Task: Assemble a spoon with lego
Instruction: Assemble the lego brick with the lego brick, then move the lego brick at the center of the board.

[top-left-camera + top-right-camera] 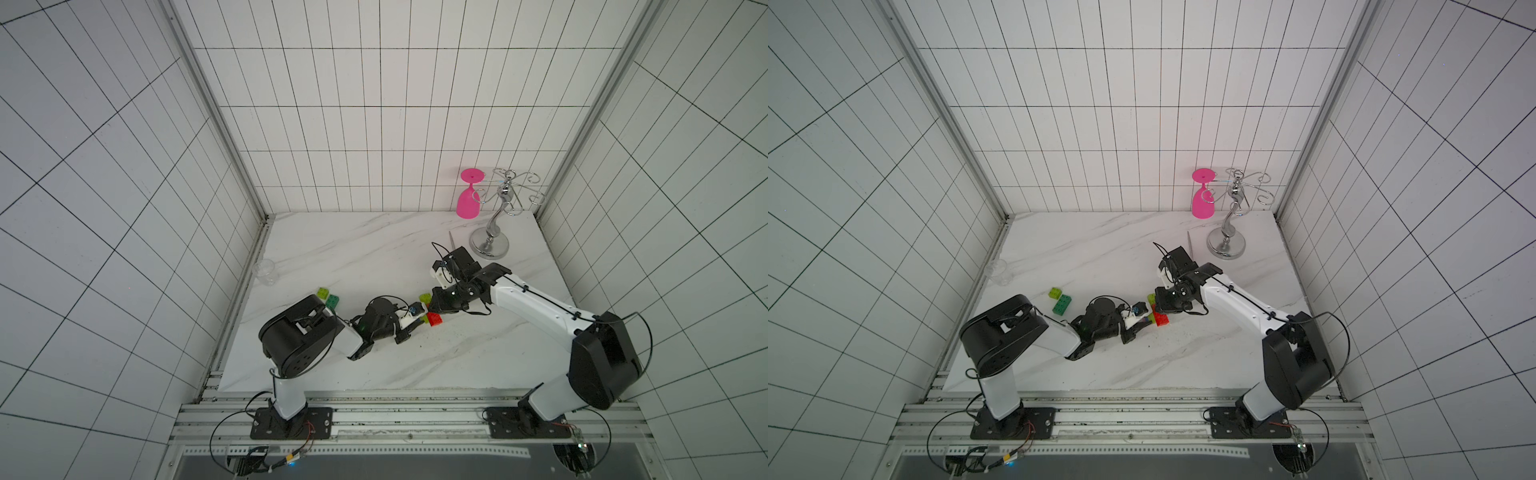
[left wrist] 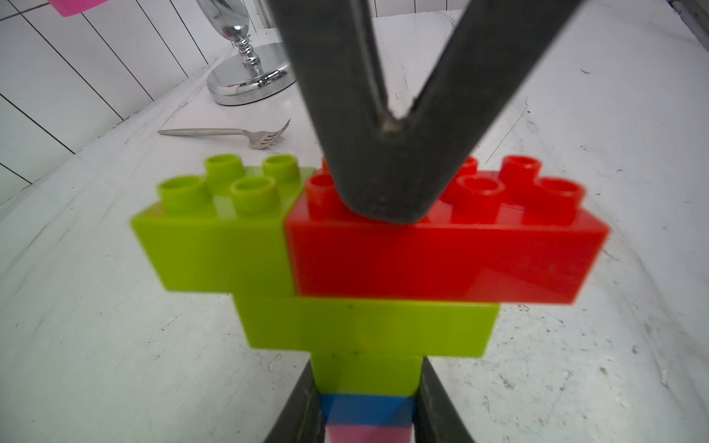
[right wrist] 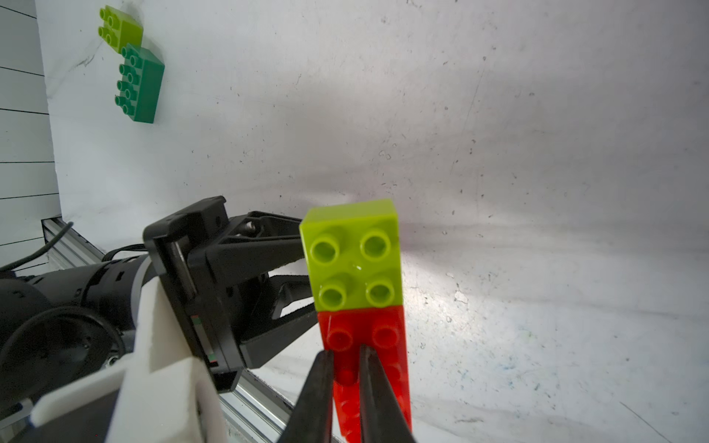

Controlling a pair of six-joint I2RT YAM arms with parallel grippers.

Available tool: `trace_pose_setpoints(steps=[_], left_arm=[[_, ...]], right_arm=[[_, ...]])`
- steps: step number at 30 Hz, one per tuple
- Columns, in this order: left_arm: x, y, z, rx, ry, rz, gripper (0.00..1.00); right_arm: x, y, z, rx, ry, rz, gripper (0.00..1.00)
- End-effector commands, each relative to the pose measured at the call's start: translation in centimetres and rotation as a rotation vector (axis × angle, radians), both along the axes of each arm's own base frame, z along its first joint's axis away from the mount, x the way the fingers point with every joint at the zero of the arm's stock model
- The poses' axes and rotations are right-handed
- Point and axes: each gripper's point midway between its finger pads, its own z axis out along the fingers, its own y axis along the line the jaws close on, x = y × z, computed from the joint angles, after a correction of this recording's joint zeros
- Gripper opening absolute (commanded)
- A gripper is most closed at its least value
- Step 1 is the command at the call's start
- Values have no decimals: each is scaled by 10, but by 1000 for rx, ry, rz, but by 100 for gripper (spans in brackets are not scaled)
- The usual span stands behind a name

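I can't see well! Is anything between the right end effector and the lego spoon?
Nothing visible. The shut right end effector seems to rest on the spoon's red brick, while the left end effector grips its handle.

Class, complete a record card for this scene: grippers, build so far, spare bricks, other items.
Left gripper: shut on the spoon at its handle end
Right gripper: shut, tips on the red brick
Build: red and lime-green bricks across the head, then lime-green, blue, pink towards the handle
Spare bricks: lime-green brick and dark-green brick, side by side
Other items: fork, stand holding a pink glass, clear cup
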Motion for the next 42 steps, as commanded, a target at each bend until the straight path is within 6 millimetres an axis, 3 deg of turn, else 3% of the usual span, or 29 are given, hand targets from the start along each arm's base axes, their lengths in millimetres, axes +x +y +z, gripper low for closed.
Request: trace_pose_setpoints(steps=[1, 5, 13, 18, 21, 26, 30, 35, 42], left_arm=[[-5, -4, -2, -6, -3, -30, 0], [-5, -4, -3, -5, -1, -28, 0], [-5, 0, -5, -15, 6, -9, 0], [-5, 11, 10, -42, -17, 43, 0], [-5, 25, 23, -60, -20, 108, 0], [1, 68, 57, -132, -15, 339, 0], [-8, 114, 95, -224, -31, 509, 0], [-27, 176, 135, -291, -43, 698, 0], [-53, 223, 189, -541, -90, 786, 0]], right_arm=[[-8, -7, -29, -52, 61, 0, 17], [-6, -5, -17, -29, 42, -4, 20], [22, -8, 79, -10, -173, -36, 39], [33, -22, 107, -38, -253, -66, 40], [43, -18, 116, -27, -291, -47, 40], [65, -7, 117, 14, -410, -32, 52], [81, 3, 103, 51, -475, -38, 58], [91, 35, 74, 190, -447, 2, 57], [93, 101, 37, 331, -382, 87, 54]])
